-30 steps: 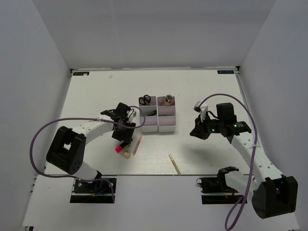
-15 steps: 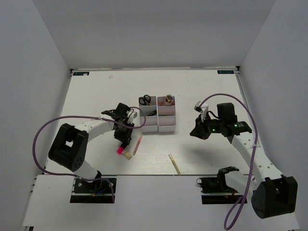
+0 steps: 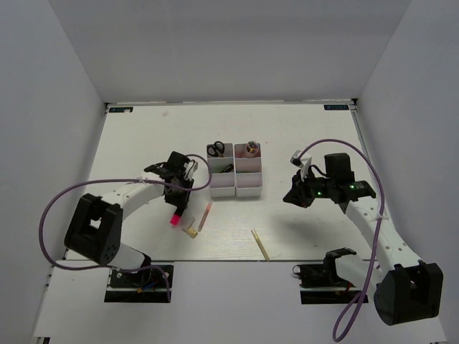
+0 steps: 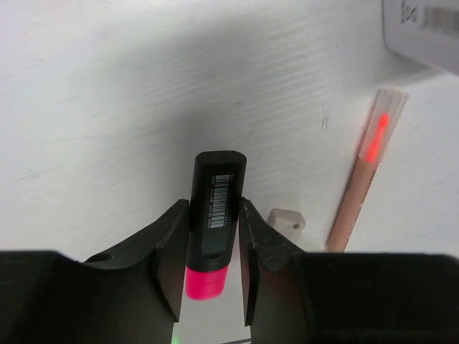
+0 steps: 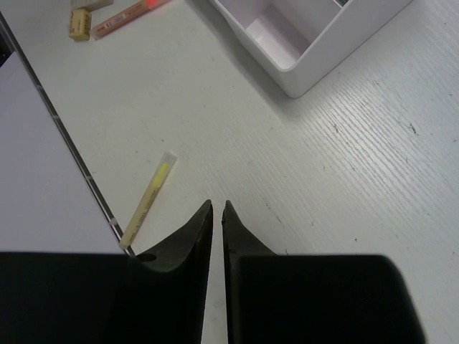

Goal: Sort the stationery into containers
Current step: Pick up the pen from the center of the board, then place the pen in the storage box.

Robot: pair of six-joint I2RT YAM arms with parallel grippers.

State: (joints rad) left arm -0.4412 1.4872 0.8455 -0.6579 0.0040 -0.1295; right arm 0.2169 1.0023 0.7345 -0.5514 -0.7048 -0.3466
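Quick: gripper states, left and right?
Left gripper: closed on the pink marker.
Right gripper: closed, holding nothing.

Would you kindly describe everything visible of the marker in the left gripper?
The marker is stubby and looks plastic: a black rounded section bearing a white barcode label, and a bright pink end. The left gripper is shut on it, black fingers pressing both sides, the pink end farthest from the wrist. Whether it touches the table is unclear.
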